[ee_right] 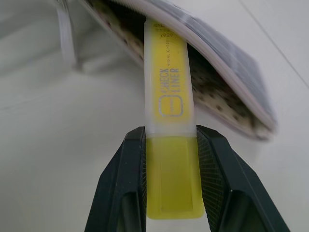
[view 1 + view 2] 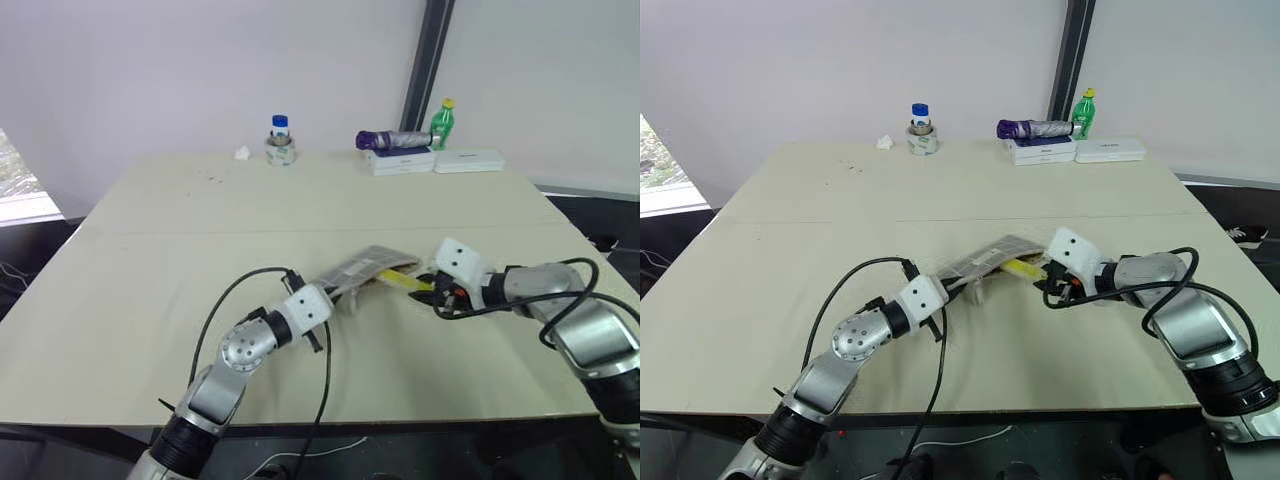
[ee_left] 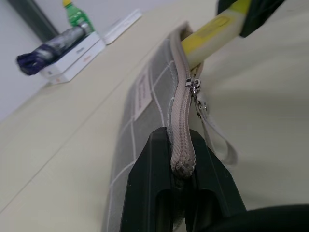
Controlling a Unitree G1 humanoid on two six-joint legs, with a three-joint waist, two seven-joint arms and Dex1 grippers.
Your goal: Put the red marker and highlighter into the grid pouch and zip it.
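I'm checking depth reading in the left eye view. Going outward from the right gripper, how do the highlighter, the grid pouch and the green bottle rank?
1. highlighter: held in the right gripper.
2. grid pouch: just to its left.
3. green bottle: far table edge.

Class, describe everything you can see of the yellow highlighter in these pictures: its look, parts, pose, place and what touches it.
The highlighter is a flat, bright yellow pen that looks like plastic, with a paler translucent barrel printed "CHECK LINER". The right gripper is shut on its solid yellow end, one black finger on each side. Its barrel end pokes into the open mouth of the grid pouch, just past the zipper slider, so it is partly inside. It slants above the table, while the left gripper pinches the pouch's closed zipper end.
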